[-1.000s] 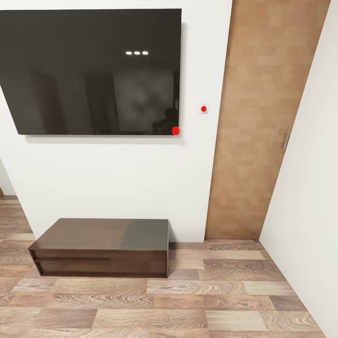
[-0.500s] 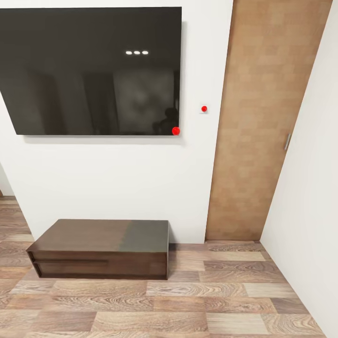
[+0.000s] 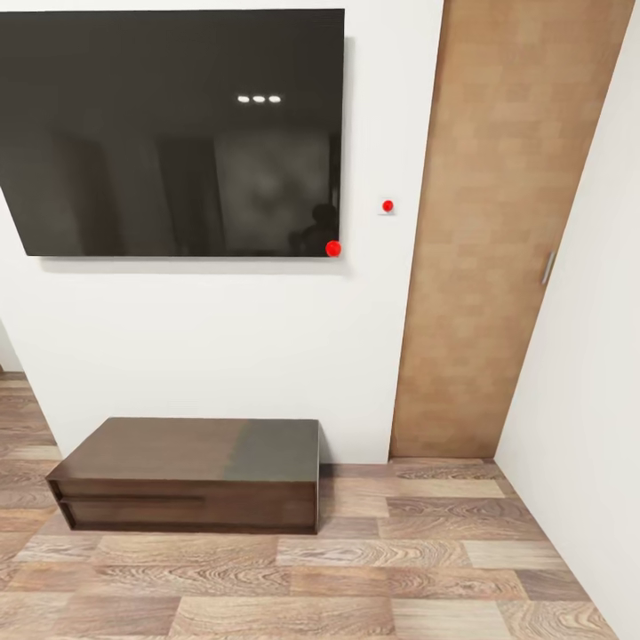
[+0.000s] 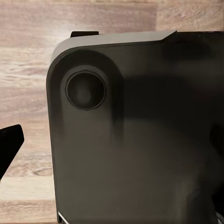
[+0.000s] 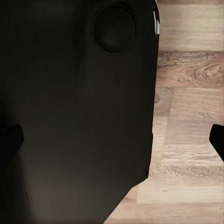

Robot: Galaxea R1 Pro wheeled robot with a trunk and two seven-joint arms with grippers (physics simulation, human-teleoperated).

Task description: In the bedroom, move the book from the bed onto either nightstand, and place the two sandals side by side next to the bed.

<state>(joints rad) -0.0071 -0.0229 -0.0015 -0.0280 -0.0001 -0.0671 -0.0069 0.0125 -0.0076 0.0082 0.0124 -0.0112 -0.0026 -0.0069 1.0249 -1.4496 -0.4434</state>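
Wood-plank floor is seen across the lower part of the head view, running up to a white wall. One long low dark-brown TV cabinet stands on the planks against that wall, directly below one large black television mounted on it. One red dot sits at the lower corner of the screen nearest the door, and one small white switch with a red centre is fixed to the wall between the television and the door. One tall brown wooden door is set beside the cabinet, well apart from it, with a single grey handle at its far edge.

None of the task's things can be placed from these views; a part of the bedroom away from the bed is faced.

In the left wrist view, a dark grey rounded robot body with one round recess is seen over the planks, and a black fingertip of the left claw is seen at the frame's edge. In the right wrist view, two black fingertips of the right claw are seen at opposite edges. Both claws are released.
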